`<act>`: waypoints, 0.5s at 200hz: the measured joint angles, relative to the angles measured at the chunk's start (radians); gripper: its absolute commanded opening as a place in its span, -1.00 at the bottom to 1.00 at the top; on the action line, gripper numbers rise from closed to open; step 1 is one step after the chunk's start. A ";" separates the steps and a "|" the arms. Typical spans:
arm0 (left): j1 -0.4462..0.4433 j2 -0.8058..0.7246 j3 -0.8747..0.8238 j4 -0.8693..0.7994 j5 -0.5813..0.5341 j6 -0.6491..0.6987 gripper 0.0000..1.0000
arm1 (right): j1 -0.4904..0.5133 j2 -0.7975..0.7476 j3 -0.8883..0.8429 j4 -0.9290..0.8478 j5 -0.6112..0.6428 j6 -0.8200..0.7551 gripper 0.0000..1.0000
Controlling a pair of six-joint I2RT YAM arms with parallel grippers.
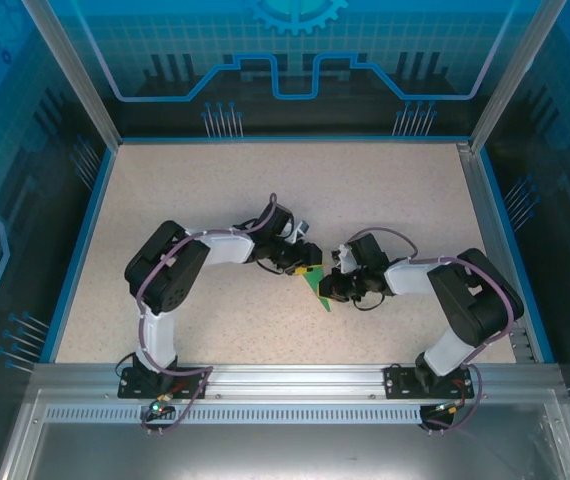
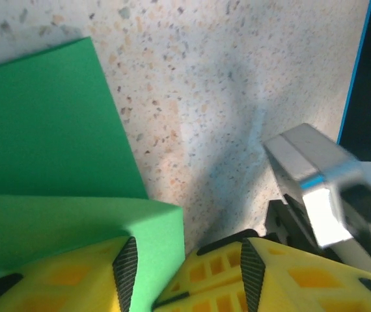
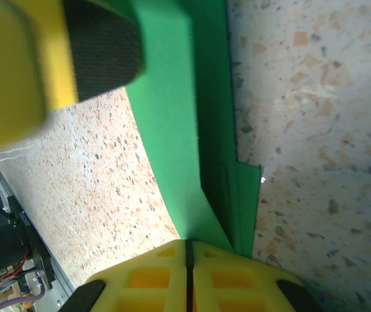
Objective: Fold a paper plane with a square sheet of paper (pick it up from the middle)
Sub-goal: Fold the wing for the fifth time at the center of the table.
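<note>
**Item: folding station, paper plane in progress**

1. Table (image 1: 265,190). Speckled beige top, blue rim. Work sits just toward 6 o'clock of centre.
2. Left arm (image 1: 170,270) and right arm (image 1: 470,290). Both reach inward and meet nearly head to head over the work.
3. Sheet of paper (image 1: 318,292). Bright green, lying on the table, partly folded. The right wrist view shows stacked layers with stepped edges. In the top view only a small wedge shows, at 6 o'clock of the two pincers.
4. Left pincer (image 2: 187,279). At the paper's 11 o'clock. Jaws stand partway apart; a folded edge lies between them, but neither pad presses it. Nothing held.
5. Right pincer (image 3: 189,273). At the paper's 3 o'clock. Jaws fully together, pinching the layered edge of the paper.

**Hazards (judged):**
- With one pincer slack, the top flap may spring up and the crease go soft.
- A single edge pinch on thin paper may tear or drag it if the right arm pulls.
- The layers may slip out of line, spoiling the fold.
- The pincers are very near each other; any sideways move risks a knock.
</note>
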 measured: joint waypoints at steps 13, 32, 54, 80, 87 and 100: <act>0.000 -0.029 -0.002 -0.007 -0.006 0.005 -0.22 | 0.000 0.000 0.000 0.001 0.000 0.005 -0.83; 0.000 -0.073 -0.026 0.005 -0.009 0.008 -0.39 | 0.000 0.000 0.000 0.001 0.001 0.012 -0.83; -0.002 -0.098 -0.064 0.020 -0.008 -0.001 -0.49 | 0.000 0.000 0.000 0.002 0.001 0.019 -0.83; -0.011 -0.094 -0.090 0.024 -0.008 -0.002 -0.53 | 0.000 0.002 0.000 0.004 0.000 0.026 -0.84; -0.015 -0.090 -0.094 0.031 -0.008 -0.002 -0.53 | 0.000 0.002 0.000 0.004 0.000 0.027 -0.84; -0.022 -0.080 -0.098 0.043 -0.007 -0.003 -0.52 | 0.000 0.003 0.000 0.005 0.000 0.029 -0.84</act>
